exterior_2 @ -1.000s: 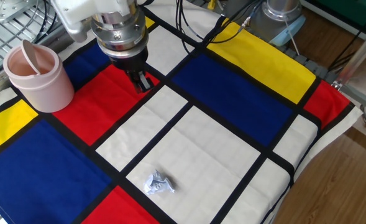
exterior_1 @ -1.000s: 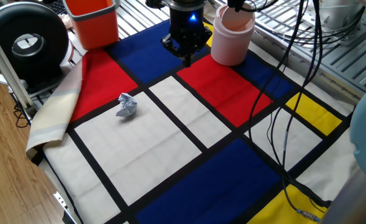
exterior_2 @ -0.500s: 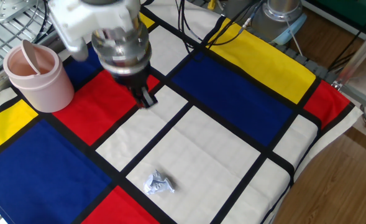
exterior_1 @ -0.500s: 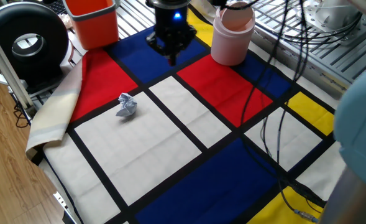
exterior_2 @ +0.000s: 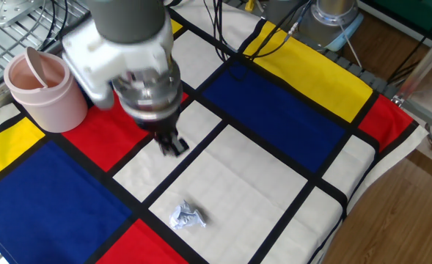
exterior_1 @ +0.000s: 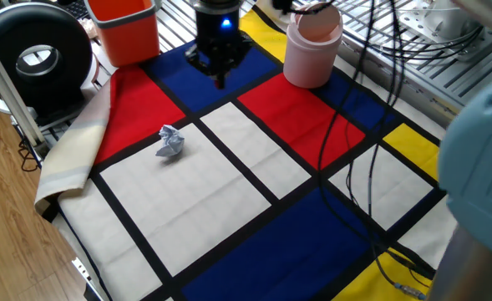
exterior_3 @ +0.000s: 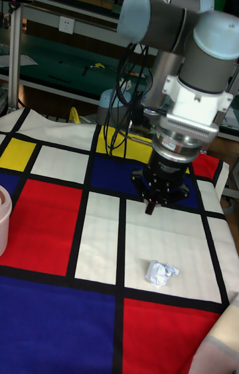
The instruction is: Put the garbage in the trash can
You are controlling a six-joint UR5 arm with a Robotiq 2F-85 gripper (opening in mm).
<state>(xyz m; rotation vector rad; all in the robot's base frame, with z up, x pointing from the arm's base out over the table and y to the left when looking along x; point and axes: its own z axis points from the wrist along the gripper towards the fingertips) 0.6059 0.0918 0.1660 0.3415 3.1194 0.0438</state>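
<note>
Since 1 second ago the pincer (exterior_2: 174, 144) has moved from beside the trash can (exterior_2: 45, 89) toward the garbage (exterior_2: 188, 215), at its 6 o'clock on the desk (exterior_2: 260, 183); fingers clenched, empty, pickup pending.

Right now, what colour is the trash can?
Pale pink, clearest in the other fixed view: trash can.
</note>
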